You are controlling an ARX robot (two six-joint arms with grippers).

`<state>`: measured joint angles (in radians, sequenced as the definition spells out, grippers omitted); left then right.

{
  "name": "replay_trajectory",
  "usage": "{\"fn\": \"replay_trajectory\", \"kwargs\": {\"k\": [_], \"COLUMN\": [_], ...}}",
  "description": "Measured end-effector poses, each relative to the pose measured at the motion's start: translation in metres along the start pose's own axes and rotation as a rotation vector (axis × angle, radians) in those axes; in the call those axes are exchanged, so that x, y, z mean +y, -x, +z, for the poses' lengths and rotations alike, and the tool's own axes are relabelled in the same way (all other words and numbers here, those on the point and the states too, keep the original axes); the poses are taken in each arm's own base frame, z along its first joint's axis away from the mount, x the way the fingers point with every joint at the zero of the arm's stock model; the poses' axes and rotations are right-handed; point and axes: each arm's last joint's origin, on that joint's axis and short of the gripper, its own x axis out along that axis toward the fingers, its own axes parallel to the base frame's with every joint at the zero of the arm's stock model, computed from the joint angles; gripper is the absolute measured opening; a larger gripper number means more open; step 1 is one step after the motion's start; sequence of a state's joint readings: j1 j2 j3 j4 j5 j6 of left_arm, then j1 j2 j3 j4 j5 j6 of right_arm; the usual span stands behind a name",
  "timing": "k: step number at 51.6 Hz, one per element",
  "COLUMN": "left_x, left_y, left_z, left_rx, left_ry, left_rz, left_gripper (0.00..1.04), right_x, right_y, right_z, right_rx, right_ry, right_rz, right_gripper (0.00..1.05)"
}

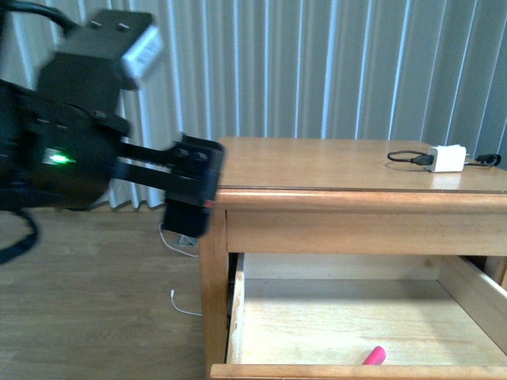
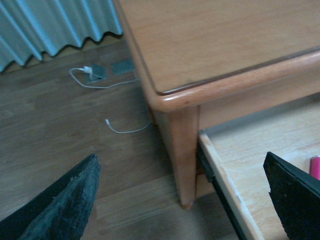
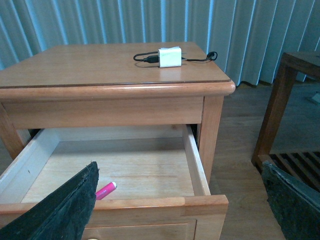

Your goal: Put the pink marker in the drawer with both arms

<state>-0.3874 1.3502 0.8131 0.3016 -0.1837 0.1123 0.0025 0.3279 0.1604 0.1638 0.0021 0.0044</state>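
Left fingers (image 2: pixel 67 200) and right fingers (image 3: pixel 65 210) spread wide, empty. Near front edge of open drawer (image 3: pixel 196 165), pink marker (image 3: pixel 106 190).

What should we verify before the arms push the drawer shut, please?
1. Pink marker inside the drawer: ok, it lies on the drawer floor near the front panel.
2. Nothing standing above the drawer rim: ok, the marker lies flat.
3. Left gripper empty: ok, jaws apart with nothing between them.
4. Right gripper empty: ok, jaws apart.
5. Left arm clear of the drawer: ok, it is beside the corner of the cabinet, outside the drawer.
6. Right gripper's gap to the drawer front: cannot tell.
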Motion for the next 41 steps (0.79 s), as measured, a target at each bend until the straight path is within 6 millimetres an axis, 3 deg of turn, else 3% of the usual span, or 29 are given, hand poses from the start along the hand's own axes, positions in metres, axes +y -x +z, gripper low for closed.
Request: {"fn": "replay_trajectory", "kwargs": {"k": [7,20,28,41], "left_x": [0.027,0.035,0.041,0.041], "left_y": [0.064,0.125,0.142,0.143], "left_z": [-0.015,-0.062,-0.075,-0.076], "left_rx": [-0.053,-0.016,-0.042,-0.076], "left_ry": [0.050,0.094,0.167,0.183], "left_rz": [0.119,0.235,0.287,0.264], "left_gripper": [0.99,0.99,0.99,0.96], "right_x": [0.000,0.000,0.000,0.000], "right_y": [0.000,0.000,0.000,0.000], "right_z": [0.000,0.000,0.000,0.000], "right_rx": [0.000,0.000,0.000,0.000], "right_ry": [0.000,0.000,0.000,0.000], "right_rz": [0.000,0.000,0.000,0.000], "right_gripper": [0.96,0.96,0.96,0.96]}}
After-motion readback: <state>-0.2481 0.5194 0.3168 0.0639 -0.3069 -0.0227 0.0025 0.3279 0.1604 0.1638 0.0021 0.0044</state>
